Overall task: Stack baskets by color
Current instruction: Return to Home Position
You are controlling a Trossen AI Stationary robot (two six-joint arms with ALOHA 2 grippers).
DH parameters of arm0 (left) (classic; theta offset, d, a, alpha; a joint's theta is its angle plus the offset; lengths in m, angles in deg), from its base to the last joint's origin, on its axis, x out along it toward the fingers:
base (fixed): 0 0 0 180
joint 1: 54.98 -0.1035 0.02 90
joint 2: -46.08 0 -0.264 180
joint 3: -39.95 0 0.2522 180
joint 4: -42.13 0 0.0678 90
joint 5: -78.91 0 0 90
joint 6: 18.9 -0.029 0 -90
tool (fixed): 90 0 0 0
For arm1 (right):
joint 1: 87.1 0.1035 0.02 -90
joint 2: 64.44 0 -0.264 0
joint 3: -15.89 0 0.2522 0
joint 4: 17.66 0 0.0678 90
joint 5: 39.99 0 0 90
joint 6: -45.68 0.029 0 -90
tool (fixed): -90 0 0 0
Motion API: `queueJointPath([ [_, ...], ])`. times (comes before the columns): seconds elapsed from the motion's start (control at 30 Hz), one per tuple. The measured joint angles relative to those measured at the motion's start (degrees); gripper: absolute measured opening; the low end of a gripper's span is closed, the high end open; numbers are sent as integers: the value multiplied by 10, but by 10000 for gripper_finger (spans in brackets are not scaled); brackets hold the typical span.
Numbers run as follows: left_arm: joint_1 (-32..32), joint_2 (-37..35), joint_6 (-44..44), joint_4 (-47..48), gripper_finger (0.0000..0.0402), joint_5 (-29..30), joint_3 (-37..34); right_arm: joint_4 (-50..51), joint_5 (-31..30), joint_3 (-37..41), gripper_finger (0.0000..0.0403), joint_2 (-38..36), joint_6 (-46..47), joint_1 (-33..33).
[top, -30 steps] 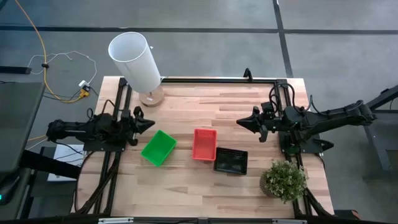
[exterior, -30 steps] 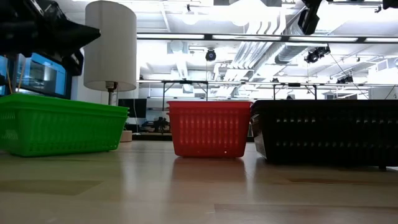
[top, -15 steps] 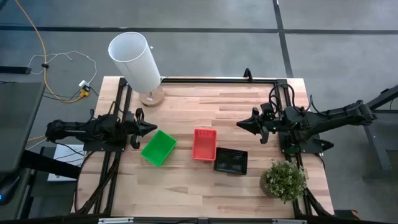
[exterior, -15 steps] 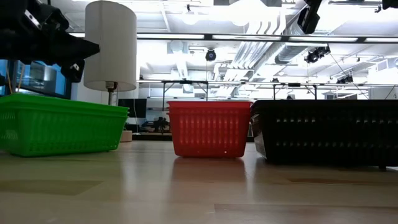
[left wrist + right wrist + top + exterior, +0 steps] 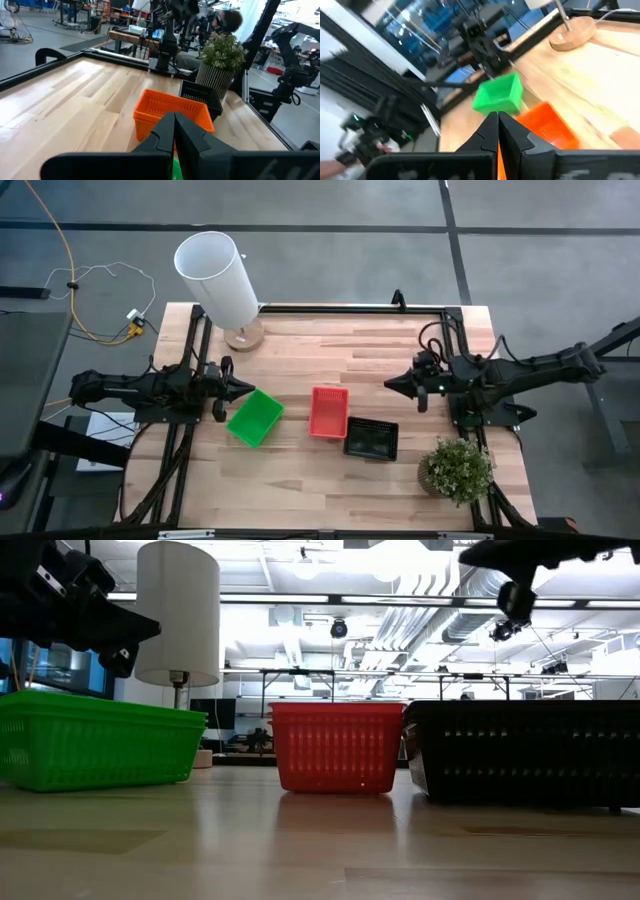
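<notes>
The green basket [image 5: 255,417] sits left of centre in the high view, turned at an angle. The red basket [image 5: 329,411] is at the middle, and the black basket [image 5: 371,439] touches its lower right corner. Each colour has one spot on the table [image 5: 330,340], so the sorting looks done; how many are nested in each pile cannot be counted from above.

The left gripper [image 5: 240,388] hangs just off the green basket's upper left corner, and the low view shows it above the rim. Its jaws are pressed together and hold nothing. The right gripper [image 5: 391,384] is right of centre, well apart from the red basket, with its jaws likewise closed and empty.

What remains is pulling the right arm back to rest. The left arm is already at rest, so it should stay still. The right arm should fold back toward the right edge without swinging over the plant [image 5: 456,468] at lower right.
</notes>
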Motion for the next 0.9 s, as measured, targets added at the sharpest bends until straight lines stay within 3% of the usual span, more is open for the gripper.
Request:
queueJointPath([
  [0.23,0,0,0,0,0,1,0,16,9,83,0,-141,-36,-8],
  [0.47,0,0,0,0,0,1,0,10,79,145,0,-297,-72,-22],
  [0.63,0,0,0,0,0,1,0,7,76,195,0,-387,-120,-24],
  [0.9,0,1,0,-4,0,3,0,-87,85,298,0,-397,-145,-24],
])
